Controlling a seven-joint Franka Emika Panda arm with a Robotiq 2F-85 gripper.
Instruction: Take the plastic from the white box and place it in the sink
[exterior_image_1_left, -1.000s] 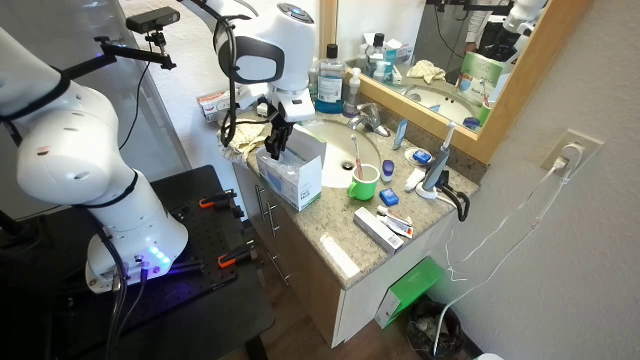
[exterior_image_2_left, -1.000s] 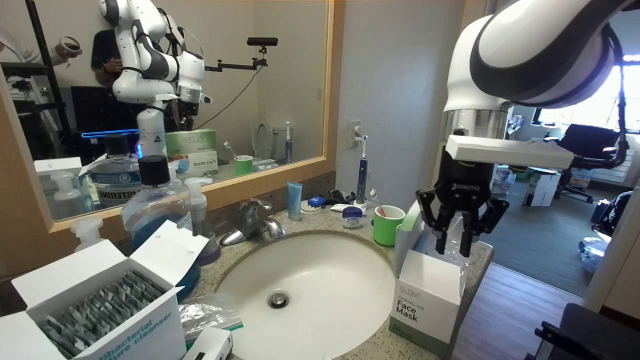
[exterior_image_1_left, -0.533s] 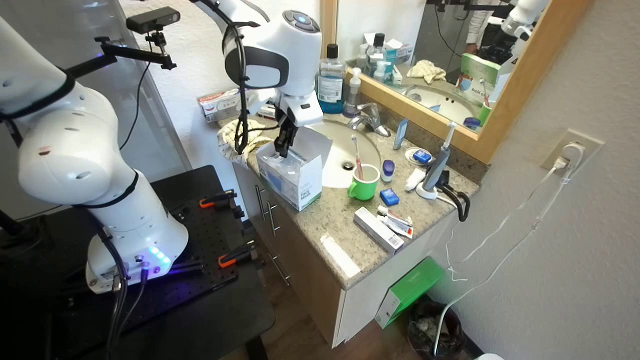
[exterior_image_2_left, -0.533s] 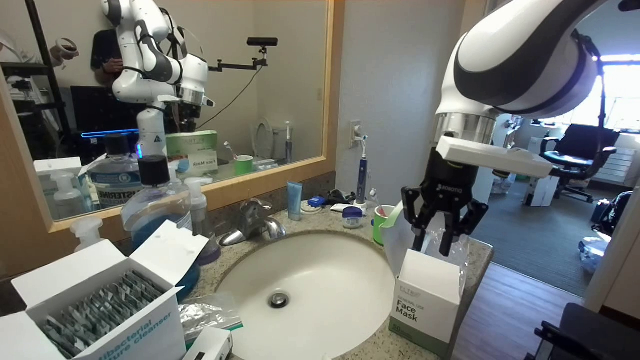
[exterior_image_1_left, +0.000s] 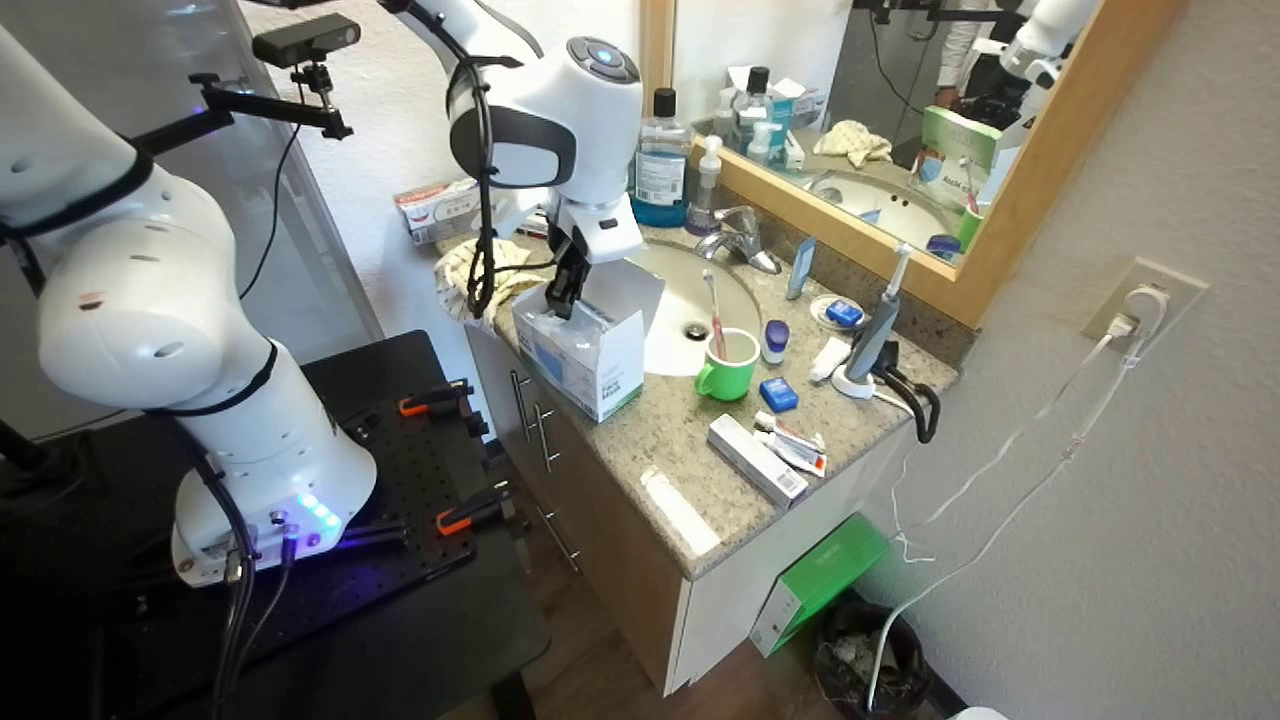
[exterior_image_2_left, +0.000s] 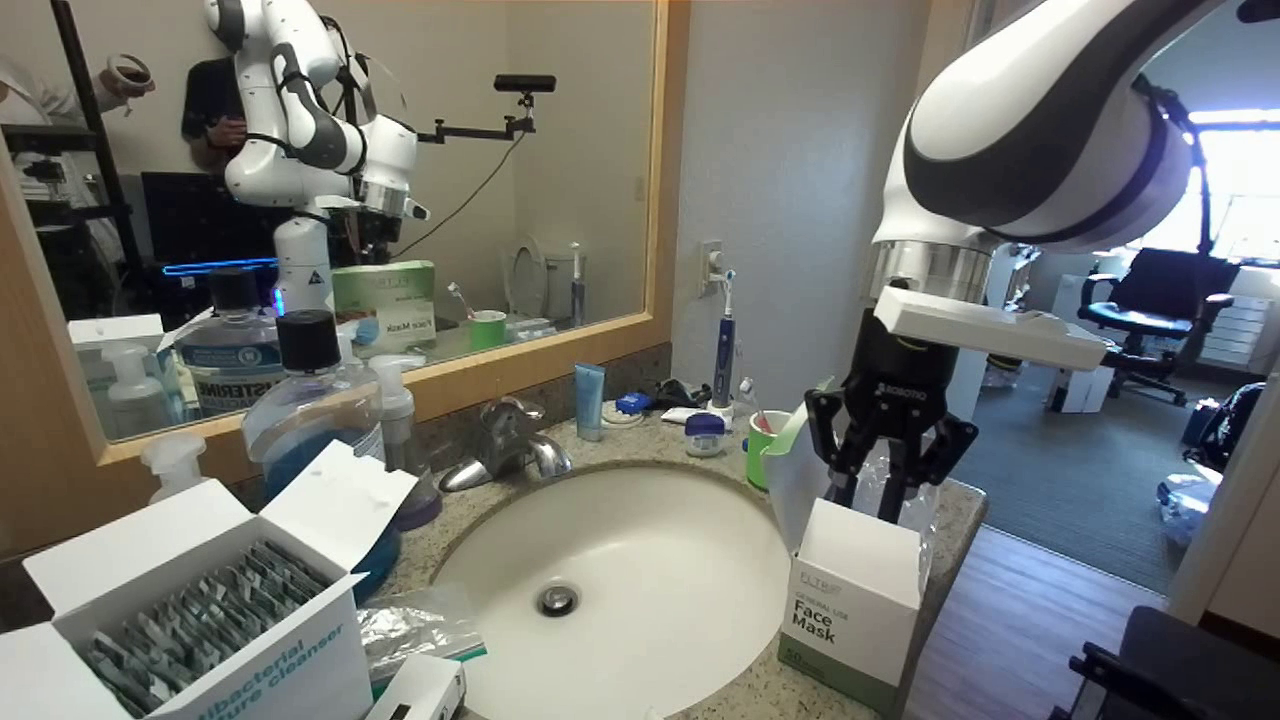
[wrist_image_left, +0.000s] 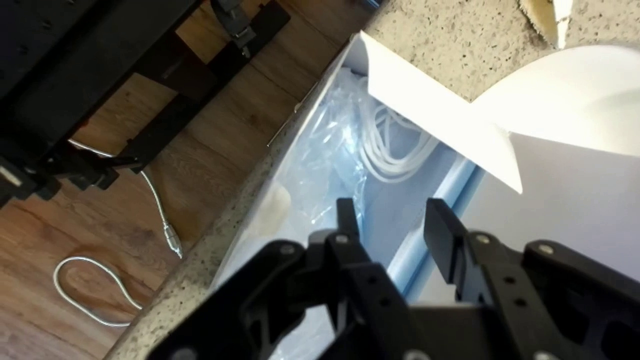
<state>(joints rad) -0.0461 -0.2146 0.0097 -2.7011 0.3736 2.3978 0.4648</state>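
Observation:
The white face mask box (exterior_image_1_left: 622, 372) stands open on the counter beside the sink (exterior_image_1_left: 660, 335); in an exterior view the box (exterior_image_2_left: 850, 610) is right of the sink (exterior_image_2_left: 640, 570). Clear plastic (wrist_image_left: 320, 160) lies inside the box along one wall, beside blue masks with white ear loops (wrist_image_left: 390, 145). Some plastic (exterior_image_2_left: 922, 505) also shows above the box's rim. My gripper (wrist_image_left: 391, 212) points down over the box opening, open and empty. One finger is over the plastic's edge, the other over a blue folded edge. In an exterior view the fingertips (exterior_image_2_left: 866, 508) are at the box's top edge; whether they touch anything, I cannot tell.
A raised flap (exterior_image_1_left: 632, 285) of the box stands on the sink side. A green cup (exterior_image_1_left: 728, 368) with a toothbrush stands near the box. The faucet (exterior_image_2_left: 510, 440), bottles (exterior_image_2_left: 310, 420) and an open box of packets (exterior_image_2_left: 210, 620) surround the sink. A mirror is behind.
My gripper has moved sideways toward the sink side over the box, then lowered slightly to the box's top. The flap on the sink side has tilted outward. The fingers stay open.

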